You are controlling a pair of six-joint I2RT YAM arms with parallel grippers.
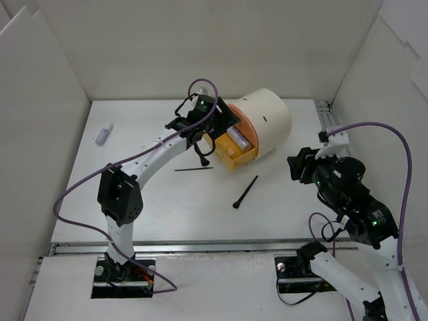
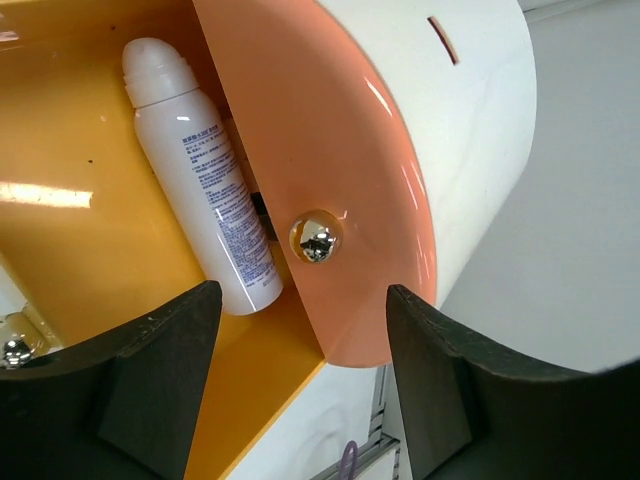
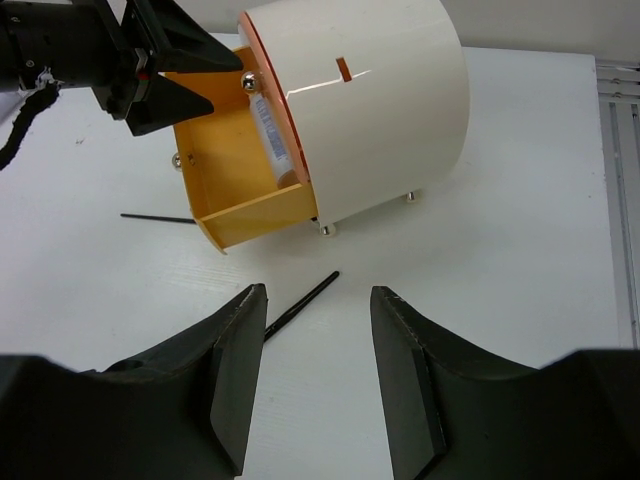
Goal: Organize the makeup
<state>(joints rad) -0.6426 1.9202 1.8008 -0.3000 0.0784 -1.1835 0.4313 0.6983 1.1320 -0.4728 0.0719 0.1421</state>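
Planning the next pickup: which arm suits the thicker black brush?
Right: the right gripper, open, faces the thicker black brush just ahead; the left gripper sits at the yellow drawer.

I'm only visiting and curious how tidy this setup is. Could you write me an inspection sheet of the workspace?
Surface: white table, everything stands on it.
Job's things: white tube lies in the open yellow drawer of the cream cylinder organizer; thin black brush, black pencil-like stick and small pale tube lie loose on the table.
Clutter: nothing seen.
Grippers: left gripper open and empty at the drawer; right gripper open and empty, right of the organizer.
Cables: purple cables loop along both arms.
Surroundings: white panels on three sides; metal rail at the right edge.
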